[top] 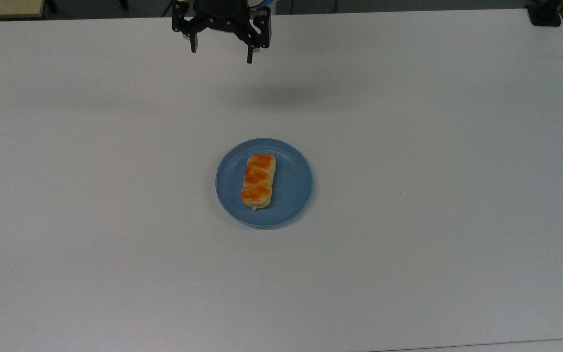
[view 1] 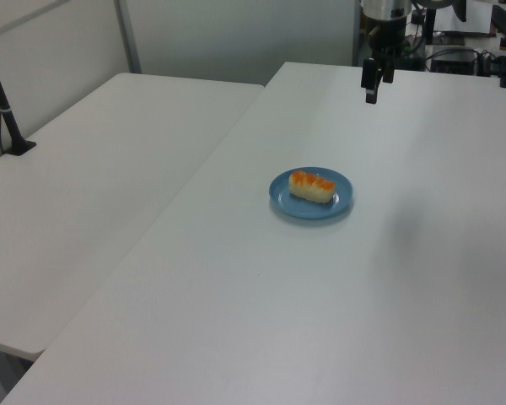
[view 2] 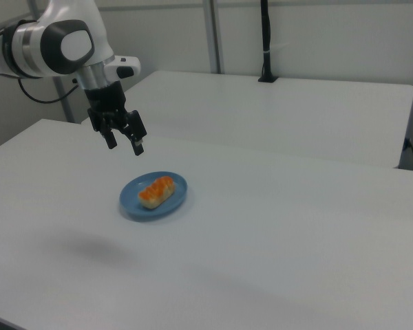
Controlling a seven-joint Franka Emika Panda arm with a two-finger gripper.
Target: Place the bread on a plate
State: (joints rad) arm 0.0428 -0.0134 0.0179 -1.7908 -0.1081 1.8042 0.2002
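Hovering spread-fingered and empty, the tool (top: 221, 53) sits high and well apart from the pale-yellow orange-glazed bread roll (top: 258, 182) lying on the round light-blue plate (top: 291, 195); task looks done, best retreat without dipping.

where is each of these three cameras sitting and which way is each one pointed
Top view: high above the white table, looking steeply down at the plate with the bread; the open hand hangs at the top edge.
Left view: off one long side of the table, looking down and across at the plate; the hand and wrist show at the top.
Right view: off the opposite side, lower, looking across; the arm and hand show at the right view's left.
Shared: all three show the bread lying on the plate, with the hand raised clear of it.
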